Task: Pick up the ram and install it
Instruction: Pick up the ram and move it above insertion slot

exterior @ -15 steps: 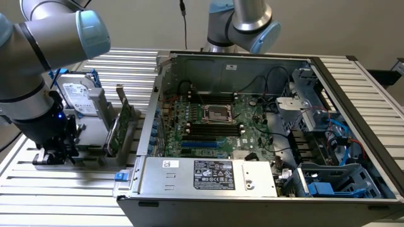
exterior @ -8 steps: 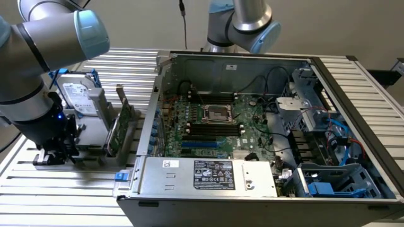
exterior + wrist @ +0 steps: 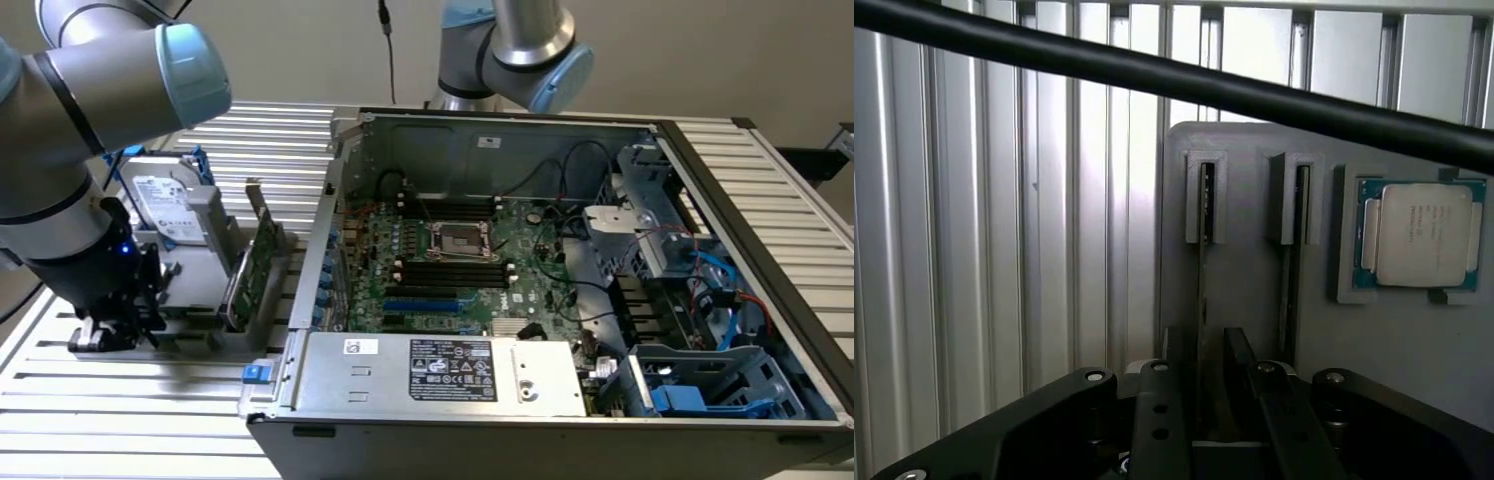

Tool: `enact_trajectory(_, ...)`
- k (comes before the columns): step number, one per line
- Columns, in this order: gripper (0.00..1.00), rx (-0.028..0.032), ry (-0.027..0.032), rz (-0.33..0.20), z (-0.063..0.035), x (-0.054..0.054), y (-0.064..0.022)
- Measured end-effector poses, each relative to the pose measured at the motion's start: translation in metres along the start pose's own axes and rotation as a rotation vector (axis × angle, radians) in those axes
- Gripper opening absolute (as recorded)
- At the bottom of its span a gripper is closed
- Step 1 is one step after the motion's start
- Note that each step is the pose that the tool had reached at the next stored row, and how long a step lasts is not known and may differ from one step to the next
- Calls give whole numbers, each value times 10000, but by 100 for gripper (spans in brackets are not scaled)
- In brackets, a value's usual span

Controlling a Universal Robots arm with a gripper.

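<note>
Slatted aluminium table: 1.
Open computer case: 1, lying on its side over the table's centre and the exterior view's right edge. Inside it are 1 motherboard and 1 power supply against the near wall.
Robot arms: 2. The near arm is at the exterior view's left edge of the table, and the second arm is past the far edge.
Grey holder: 1, just beside the case on the exterior view's left.
On the holder:
- hard drive: 1, upright
- expansion card: 1, upright
- processor: 1, flat in its recess
- ram sticks: 2, each edge-on in its own slot

Gripper: low over the holder's near end, jaws apart. One finger stands on each side of the first ram stick, nothing clamped. I cannot tell whether either finger touches it. The second ram stick sits in the neighbouring slot, towards the processor.
Black cable: 1, crossing the wrist view.
Room: plain pale wall behind the table.
</note>
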State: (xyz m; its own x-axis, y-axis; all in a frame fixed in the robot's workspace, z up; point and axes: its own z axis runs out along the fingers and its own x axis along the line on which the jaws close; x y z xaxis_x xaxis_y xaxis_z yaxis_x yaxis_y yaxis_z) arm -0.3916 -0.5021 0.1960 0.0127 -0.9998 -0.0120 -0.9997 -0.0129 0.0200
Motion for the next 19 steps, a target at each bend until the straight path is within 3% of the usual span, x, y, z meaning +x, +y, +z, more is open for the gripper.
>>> enact_trajectory(10,29,-40,0,20,5,7,0)
enact_trajectory(13,15,-58,0,24,6,9,0)
enact_trajectory(19,14,-82,-1,42,9,11,0)
